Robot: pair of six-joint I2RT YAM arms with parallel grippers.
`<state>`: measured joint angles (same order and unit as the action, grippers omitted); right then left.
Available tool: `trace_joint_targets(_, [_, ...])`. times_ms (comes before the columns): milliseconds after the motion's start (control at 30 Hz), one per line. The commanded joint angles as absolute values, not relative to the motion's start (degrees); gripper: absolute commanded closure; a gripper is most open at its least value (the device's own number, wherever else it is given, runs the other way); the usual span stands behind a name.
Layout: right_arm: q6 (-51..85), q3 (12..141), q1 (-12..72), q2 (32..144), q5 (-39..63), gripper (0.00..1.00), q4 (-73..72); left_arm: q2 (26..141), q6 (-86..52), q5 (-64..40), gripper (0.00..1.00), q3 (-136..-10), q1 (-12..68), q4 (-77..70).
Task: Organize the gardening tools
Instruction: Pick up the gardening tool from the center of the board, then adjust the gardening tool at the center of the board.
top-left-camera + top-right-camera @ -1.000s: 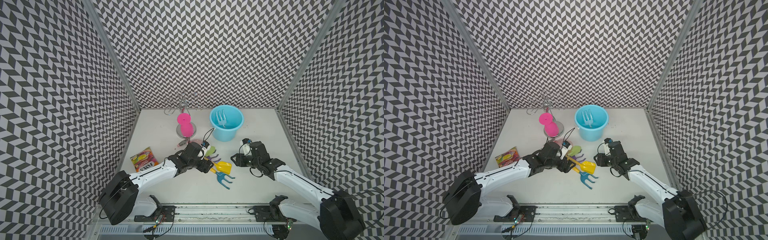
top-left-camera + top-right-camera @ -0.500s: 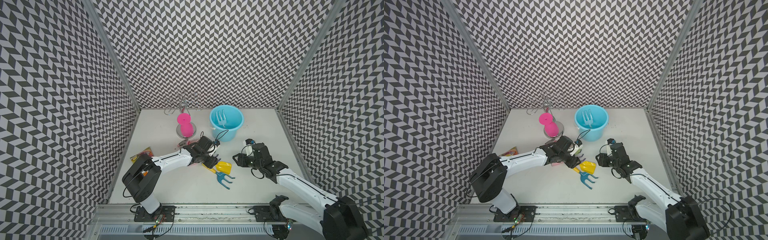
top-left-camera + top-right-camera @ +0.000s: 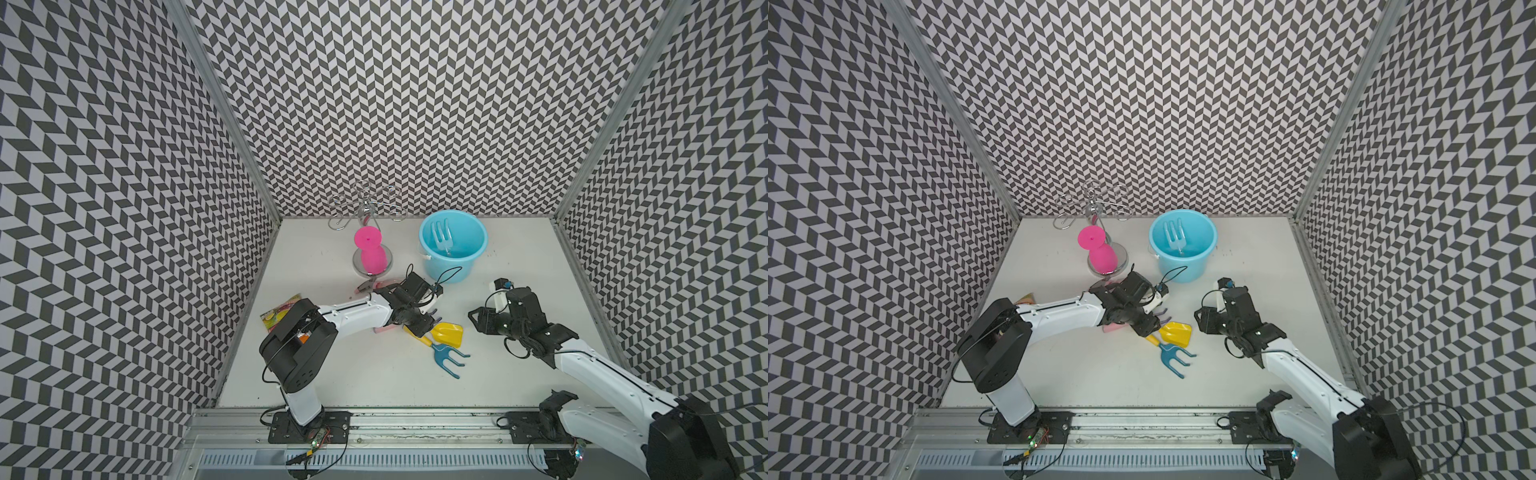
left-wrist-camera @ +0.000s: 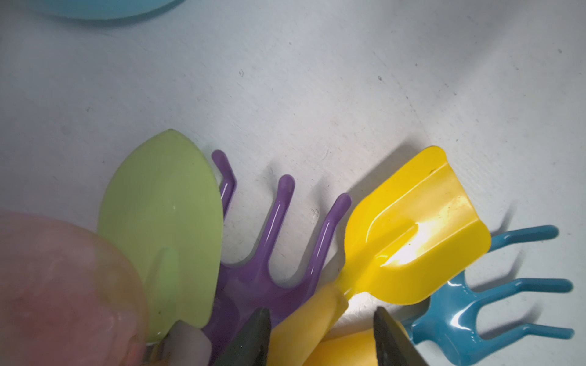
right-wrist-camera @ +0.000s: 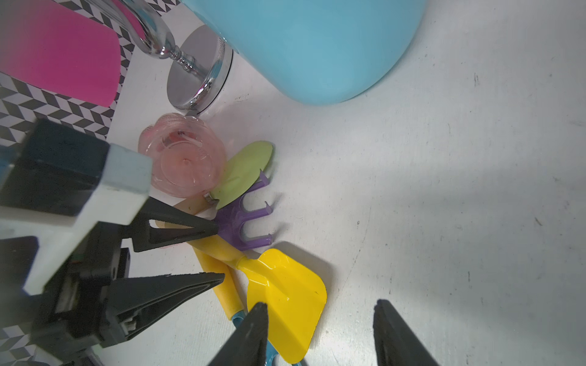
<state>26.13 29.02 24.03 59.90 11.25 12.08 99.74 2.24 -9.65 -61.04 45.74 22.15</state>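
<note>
The left gripper [image 5: 219, 251] is down low by the table [image 3: 374, 386]. Its two fingers are about half apart. The yellow handles of the yellow shovel [image 4: 412, 240] and the blue rake [image 4: 494, 304] lie between them. It is too hard to tell if the fingers squeeze the handles. The shovel's scoop lies just in front of the fingertips, and the rake's prongs poke out just past the scoop. The purple fork [image 4: 263, 279] lies right beside one finger. The green trowel [image 4: 165, 215] lies partly on top of the fork. The pink spray bottle [image 5: 187, 164] is next to the trowel.

The right gripper [image 5: 321, 304] is open and holds nothing. It is close to the shovel's scoop.

The pale-blue fork [image 3: 442, 235] stands in the blue bucket [image 3: 473, 266], a good way beyond both grippers.
</note>
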Motion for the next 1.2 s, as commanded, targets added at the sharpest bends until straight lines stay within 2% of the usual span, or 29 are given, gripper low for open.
trace_joint_targets(0, [26.04,28.47,23.44,58.84,10.21,0.45,10.90,99.51,2.99,-8.66,0.47,-60.35,46.22,22.95])
trace_joint_targets(533, [26.70,29.27,23.12,59.67,7.84,0.45,11.25,100.16,4.44,1.13,0.50,-59.43,49.99,23.05])
trace_joint_targets(667, [26.74,29.36,23.00,59.85,7.45,0.45,11.34,100.81,4.42,2.83,0.56,-59.54,50.64,22.17])
trace_joint_targets(1100, [26.97,28.59,22.60,59.93,7.35,0.45,11.08,102.98,4.48,4.04,0.56,-60.21,53.35,21.81])
trace_joint_targets(1167, [26.96,28.39,22.52,59.94,7.30,0.45,11.00,102.88,4.56,3.56,0.60,-60.21,53.50,21.80])
